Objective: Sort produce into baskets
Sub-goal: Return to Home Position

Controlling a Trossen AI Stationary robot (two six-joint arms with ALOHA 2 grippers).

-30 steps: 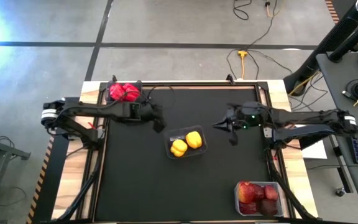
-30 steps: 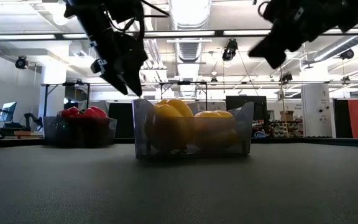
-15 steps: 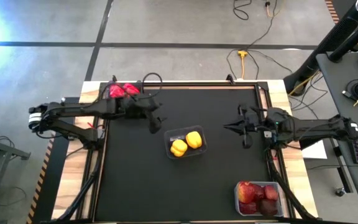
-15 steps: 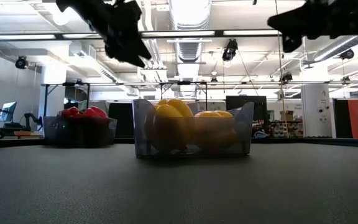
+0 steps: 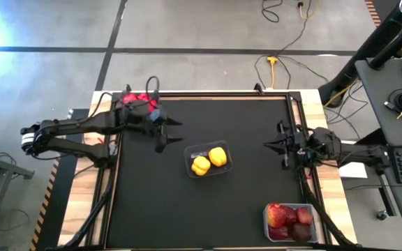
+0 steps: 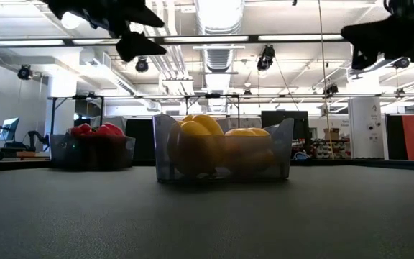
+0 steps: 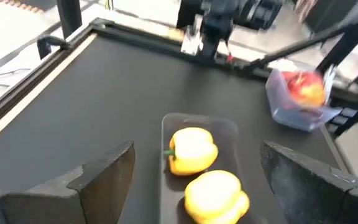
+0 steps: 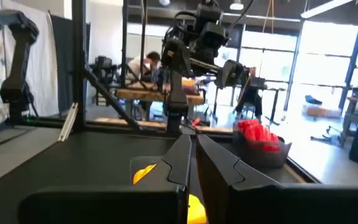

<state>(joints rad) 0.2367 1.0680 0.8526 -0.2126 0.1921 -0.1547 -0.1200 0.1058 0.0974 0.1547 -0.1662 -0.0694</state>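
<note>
Now, left gripper (image 5: 171, 136): hung over table (image 5: 145, 209), left side, jaws wide apart.
Right gripper (image 5: 271, 145): near right edge, jaws together.
Middle tub (image 5: 189, 155): held two yellow peppers (image 5: 218, 156).

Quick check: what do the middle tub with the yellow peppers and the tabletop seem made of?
Middle tub: clear, smooth plastic by its look; the yellow peppers show through its wall. Tabletop: matte black mat, perhaps rubber or foam; finely grained, little glare.
</note>
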